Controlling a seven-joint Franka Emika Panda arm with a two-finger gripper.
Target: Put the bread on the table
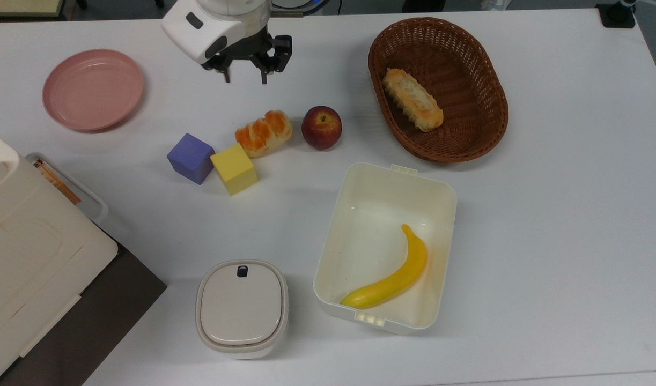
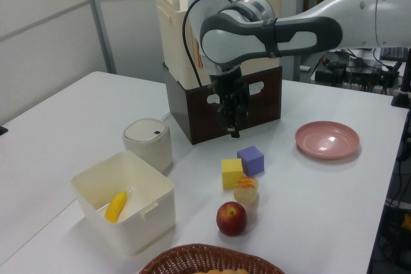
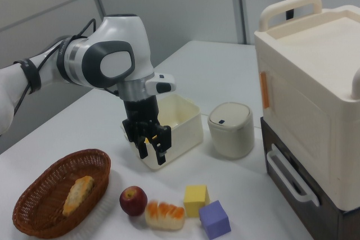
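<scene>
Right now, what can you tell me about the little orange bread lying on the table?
The short plump bread roll has a bright orange glaze over ridged segments and pale cream edges. It looks soft and shiny, like a toy. It lies on its side on the flat white table, slanted in the top view, between the yellow cube and the red apple. It seems to touch the cube's corner; a small gap separates it from the apple. Nothing holds it: the robot's open gripper hangs apart from it.

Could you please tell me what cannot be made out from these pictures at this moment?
- Whether the bread touches the yellow cube: the top view leaves it unclear.
- The basket in the left view: cut off by the bottom edge.
- The banana in the left view: partly hidden by the tub wall.
</scene>
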